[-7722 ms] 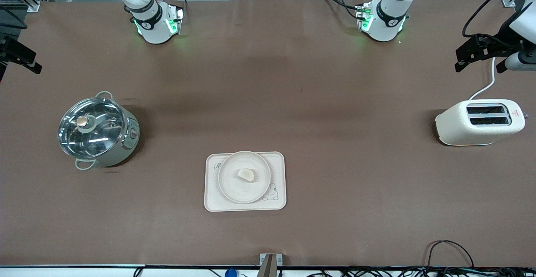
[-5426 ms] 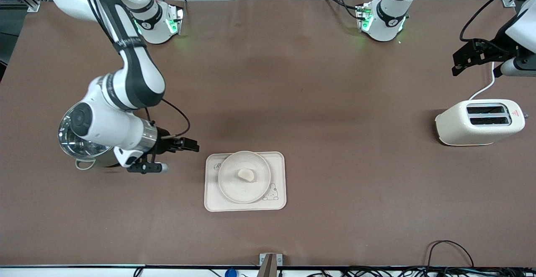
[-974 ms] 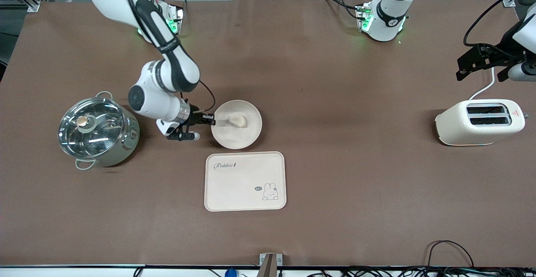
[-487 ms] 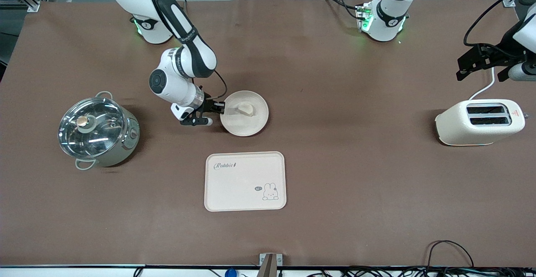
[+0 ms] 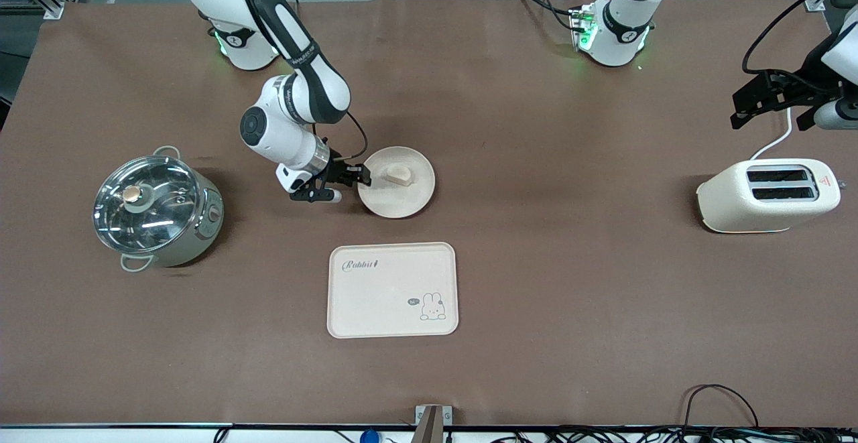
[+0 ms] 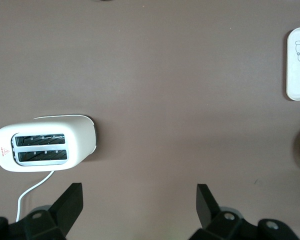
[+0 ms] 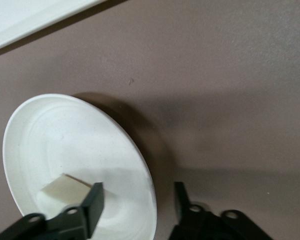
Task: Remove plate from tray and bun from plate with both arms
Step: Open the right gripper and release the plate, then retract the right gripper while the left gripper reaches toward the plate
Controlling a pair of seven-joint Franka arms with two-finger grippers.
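The right hand [image 5: 362,176] straddles the rim of the round cream plate [image 5: 397,182], fingers parted, one over its floor beside the pale dough bun [image 5: 399,175]. Retreating carelessly, that finger could drag the plate along the brown worktop [image 5: 536,282]. The left hand [image 6: 137,207] waits wide above the white toaster [image 6: 44,143].

High front camera faces robots; both wrist cameras look down, sharing tray [image 5: 392,290].

White jointed arms [image 5: 295,94], black bands, black cables, green-lit bases [image 5: 606,34], black tools [image 5: 355,176]
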